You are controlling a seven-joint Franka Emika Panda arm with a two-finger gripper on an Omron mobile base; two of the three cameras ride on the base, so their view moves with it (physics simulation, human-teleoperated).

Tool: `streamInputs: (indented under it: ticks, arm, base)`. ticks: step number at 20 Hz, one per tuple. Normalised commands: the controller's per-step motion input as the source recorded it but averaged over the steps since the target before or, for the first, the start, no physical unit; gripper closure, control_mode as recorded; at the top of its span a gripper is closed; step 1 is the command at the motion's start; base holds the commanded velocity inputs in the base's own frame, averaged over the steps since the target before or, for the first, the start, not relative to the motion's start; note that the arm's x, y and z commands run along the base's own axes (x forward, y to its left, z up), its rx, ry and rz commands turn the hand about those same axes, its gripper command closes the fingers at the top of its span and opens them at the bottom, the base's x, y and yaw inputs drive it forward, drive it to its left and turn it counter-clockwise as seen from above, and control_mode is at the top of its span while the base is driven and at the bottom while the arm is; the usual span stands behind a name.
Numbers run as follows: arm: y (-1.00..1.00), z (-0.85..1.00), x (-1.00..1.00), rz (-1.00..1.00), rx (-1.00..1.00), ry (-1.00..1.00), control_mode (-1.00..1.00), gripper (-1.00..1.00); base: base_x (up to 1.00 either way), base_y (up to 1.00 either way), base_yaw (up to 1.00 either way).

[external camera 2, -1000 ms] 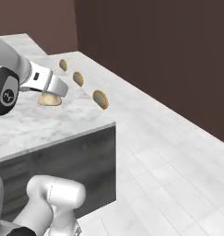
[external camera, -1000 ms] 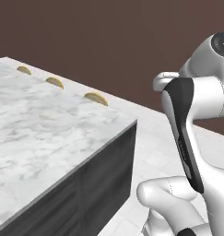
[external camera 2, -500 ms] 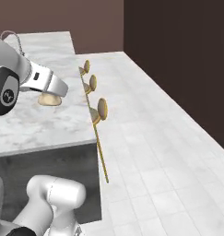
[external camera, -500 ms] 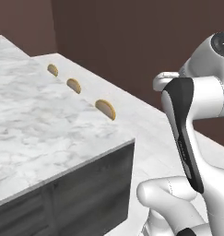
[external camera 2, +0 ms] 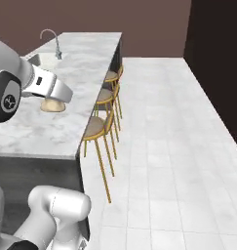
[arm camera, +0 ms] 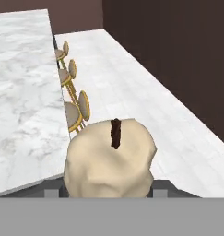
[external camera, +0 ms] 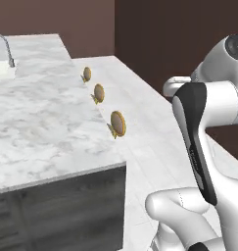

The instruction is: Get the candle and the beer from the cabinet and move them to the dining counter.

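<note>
The cream lumpy candle (arm camera: 109, 159) with its dark wick fills the lower middle of the hand view, and my gripper (arm camera: 109, 188) is shut on its base. In the right base view the candle (external camera 2: 52, 105) hangs under my white hand, seen against the dining counter (external camera 2: 81, 58). That white marble top (external camera: 42, 127) also lies ahead on the left in the left base view, and its near corner lies right of the candle in the right base view. The beer and the cabinet are out of view.
Three round-seated stools (external camera 2: 98, 126) on gold legs line the counter's right side (external camera: 117, 122) (arm camera: 76, 110). A sink with a curved faucet (external camera 2: 52, 41) sits at the far end. Pale tiled floor (external camera 2: 164, 136) runs to the right, bounded by a dark wall (arm camera: 178, 55).
The whole picture has shifted: the base has moved and turned, so I look along the counter's stool side. The candle stays in my gripper, in the same place relative to the arm.
</note>
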Motion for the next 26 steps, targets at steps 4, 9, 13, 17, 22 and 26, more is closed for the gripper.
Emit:
streamInputs:
  ticks: [4,9,13,17,22,26]
  arm:
    - [0.00,0.00,0.00,0.00,0.00,0.00,1.00,1.00]
    - [0.00,0.00,0.00,0.00,0.00,0.00,1.00,1.00]
    - [0.00,0.00,0.00,0.00,0.00,0.00,1.00,1.00]
    - [0.00,0.00,0.00,0.00,0.00,0.00,1.00,1.00]
    - [0.00,0.00,0.00,0.00,0.00,0.00,1.00,1.00]
    - [0.00,0.00,0.00,0.00,0.00,0.00,1.00,1.00]
  base:
    - [0.50,-0.79,0.54]
    - [0.51,-0.79,0.55]
    - [0.53,-0.75,0.57]
    - [0.57,-0.71,0.59]
    - [0.60,-0.72,0.58]
    - [0.63,-0.74,0.57]
